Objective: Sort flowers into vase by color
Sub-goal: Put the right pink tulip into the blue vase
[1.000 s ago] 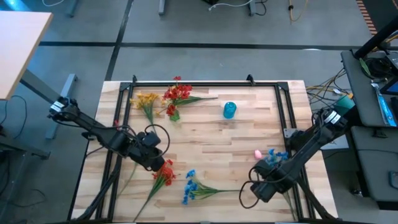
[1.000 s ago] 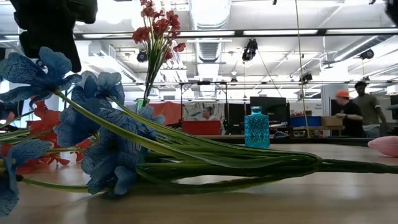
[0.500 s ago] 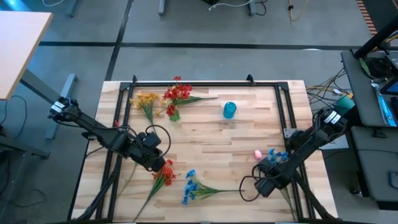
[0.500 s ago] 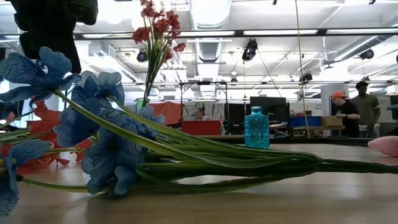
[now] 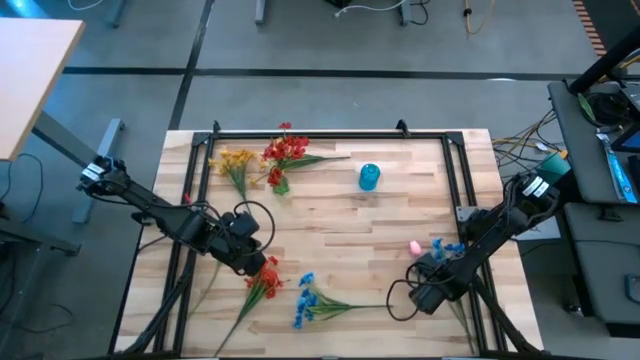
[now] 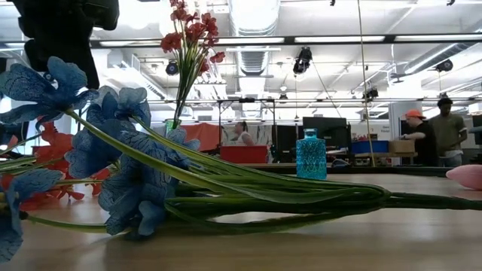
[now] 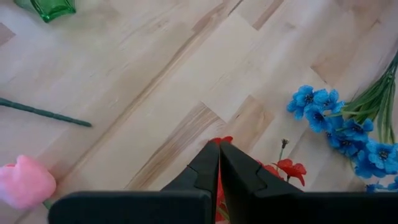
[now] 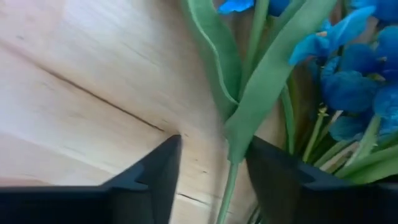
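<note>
Between right fingers (image 8: 211, 171), pink tulip stem (image 8: 231, 180), grip unclear, left fingers (image 7: 219, 163) shut

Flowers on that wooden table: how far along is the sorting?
Done: one red spray stands in a green glass vase. In hand: the right tool straddles a pink tulip's green stem; the left tool is shut above a red spray. Left: the small blue glass vase is empty; yellow, pink and blue flowers lie loose.
</note>
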